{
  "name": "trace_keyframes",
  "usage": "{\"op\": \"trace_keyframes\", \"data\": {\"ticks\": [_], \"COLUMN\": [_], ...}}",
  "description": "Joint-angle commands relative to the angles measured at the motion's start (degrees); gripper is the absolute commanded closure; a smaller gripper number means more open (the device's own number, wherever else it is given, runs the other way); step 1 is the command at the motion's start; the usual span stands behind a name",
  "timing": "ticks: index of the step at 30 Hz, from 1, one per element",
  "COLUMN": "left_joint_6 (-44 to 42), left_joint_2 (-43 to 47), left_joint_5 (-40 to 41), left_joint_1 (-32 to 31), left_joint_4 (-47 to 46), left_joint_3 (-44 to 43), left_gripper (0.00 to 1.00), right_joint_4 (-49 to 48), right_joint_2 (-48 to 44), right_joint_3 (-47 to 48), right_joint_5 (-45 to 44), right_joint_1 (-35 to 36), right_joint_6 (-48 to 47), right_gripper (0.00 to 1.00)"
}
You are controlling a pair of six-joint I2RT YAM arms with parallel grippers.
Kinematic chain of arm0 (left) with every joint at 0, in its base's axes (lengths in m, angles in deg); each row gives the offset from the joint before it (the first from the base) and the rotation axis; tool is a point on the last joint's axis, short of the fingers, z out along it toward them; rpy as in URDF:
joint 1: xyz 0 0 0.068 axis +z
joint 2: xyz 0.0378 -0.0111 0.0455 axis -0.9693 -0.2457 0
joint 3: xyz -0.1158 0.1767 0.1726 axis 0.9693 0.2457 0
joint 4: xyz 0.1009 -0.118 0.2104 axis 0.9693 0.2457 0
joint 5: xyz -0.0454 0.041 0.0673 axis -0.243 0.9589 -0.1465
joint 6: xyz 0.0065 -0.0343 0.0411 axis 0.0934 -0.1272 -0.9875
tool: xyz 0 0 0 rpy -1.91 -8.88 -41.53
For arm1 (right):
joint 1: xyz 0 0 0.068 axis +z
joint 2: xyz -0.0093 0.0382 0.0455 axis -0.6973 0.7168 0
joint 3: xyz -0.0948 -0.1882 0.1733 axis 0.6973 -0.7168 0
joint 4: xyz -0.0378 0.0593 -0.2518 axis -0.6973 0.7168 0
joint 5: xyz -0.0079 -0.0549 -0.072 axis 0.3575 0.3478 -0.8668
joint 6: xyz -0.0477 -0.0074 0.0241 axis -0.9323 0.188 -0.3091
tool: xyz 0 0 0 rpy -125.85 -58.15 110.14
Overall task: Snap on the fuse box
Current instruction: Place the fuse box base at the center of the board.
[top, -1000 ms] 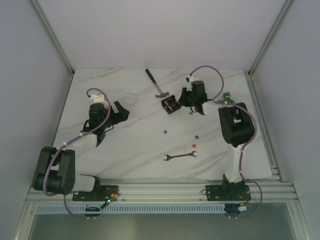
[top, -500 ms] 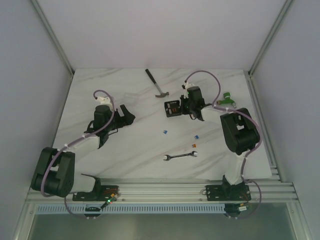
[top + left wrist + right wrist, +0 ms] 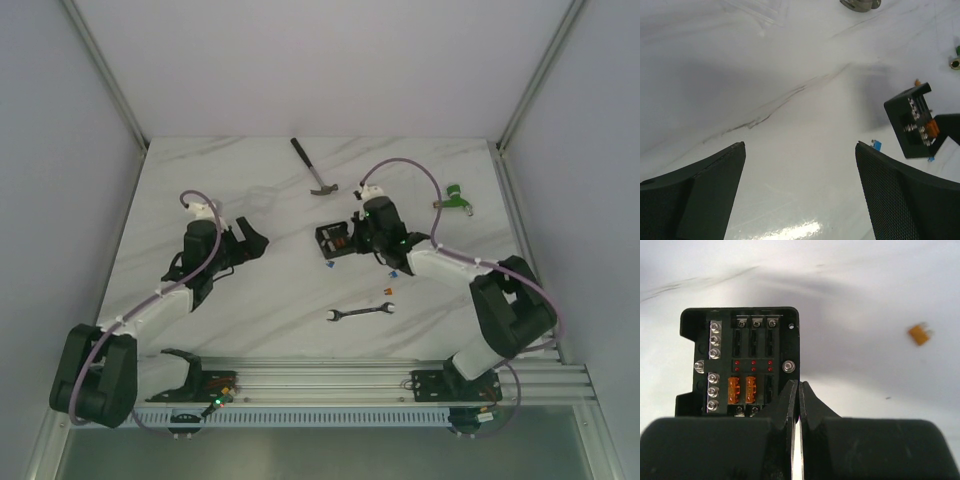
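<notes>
Fuse box (image 3: 754, 351) sits directly ahead of the clenched right end effector (image 3: 799, 386), corner at its tips; left end effector (image 3: 800, 150) released.

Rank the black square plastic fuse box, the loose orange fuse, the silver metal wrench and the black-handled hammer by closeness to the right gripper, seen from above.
1. The black square plastic fuse box: right at the right gripper, on its left-arm side.
2. The loose orange fuse: toward the arms' bases.
3. The silver metal wrench, further toward the bases, and the black-handled hammer, toward the back: too close to call.
</notes>
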Motion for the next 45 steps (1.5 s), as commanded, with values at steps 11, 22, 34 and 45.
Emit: {"op": "trace_keyframes", "data": {"ticks": [11,22,34,45], "left_joint_6": [5.2,5.3,9.0,10.3], "left_joint_2": [8.0,7.8,6.3,16.5], "left_joint_5": [2.8,0.4,1.9,6.3], "left_joint_1": [-1.0,-1.7,-3.9,-4.1], "left_joint_4": [3.9,3.9,3.9,7.6], "left_joint_3": [3.8,4.0,4.6,10.1], "left_gripper": [0.0,0.0,0.0,0.0], "right_joint_4": [-3.4,-3.0,16.1,16.4], "right_joint_2": [-1.3,2.4,-2.4,-2.4], "right_joint_3": [-3.2,-2.4,8.0,2.3], "right_joint_5": [-14.8,-17.3,-11.4,-11.2], "right_joint_1": [22.2,25.6,19.4,16.3], "right_joint_6": [12.4,17.7,14.6,9.0], "right_gripper": [1.0,0.84,0.64,0.66]}}
